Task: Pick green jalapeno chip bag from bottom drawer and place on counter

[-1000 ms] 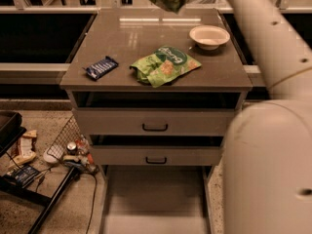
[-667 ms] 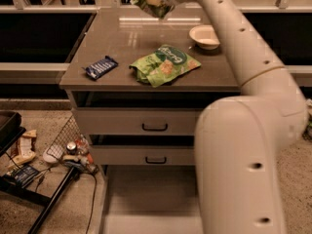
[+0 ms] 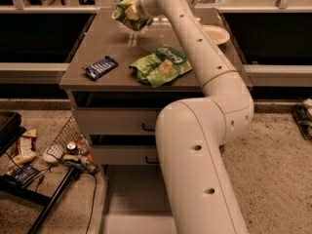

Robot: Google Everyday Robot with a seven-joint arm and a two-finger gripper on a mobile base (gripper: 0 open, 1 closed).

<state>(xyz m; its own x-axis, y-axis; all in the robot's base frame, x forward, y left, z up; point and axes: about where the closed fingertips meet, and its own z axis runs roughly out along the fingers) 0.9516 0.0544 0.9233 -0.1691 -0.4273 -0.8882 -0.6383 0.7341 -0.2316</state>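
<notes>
The green jalapeno chip bag [image 3: 126, 12] is a small dark-green wrinkly bag with pale and yellowish patches. My gripper [image 3: 132, 14] is starting to open around it and holds it just above the far left part of the counter [image 3: 109, 40]. My white arm reaches over the counter's right side from the front. The bottom drawer [image 3: 127, 199] is pulled out at the cabinet's foot, its grey floor showing left of my arm.
A larger lime-green bag [image 3: 161, 65] lies mid-counter, a dark-blue snack bar wrapper [image 3: 100, 67] at the left front, a white bowl [image 3: 217, 33] at the back right. Two drawer fronts with black handles sit below. A wire basket and clutter [image 3: 63, 152] lie on the floor left.
My gripper has carried the chip bag leftward and lower over the counter's back. The arm has swung left across the view, covering the drawers' right side.
</notes>
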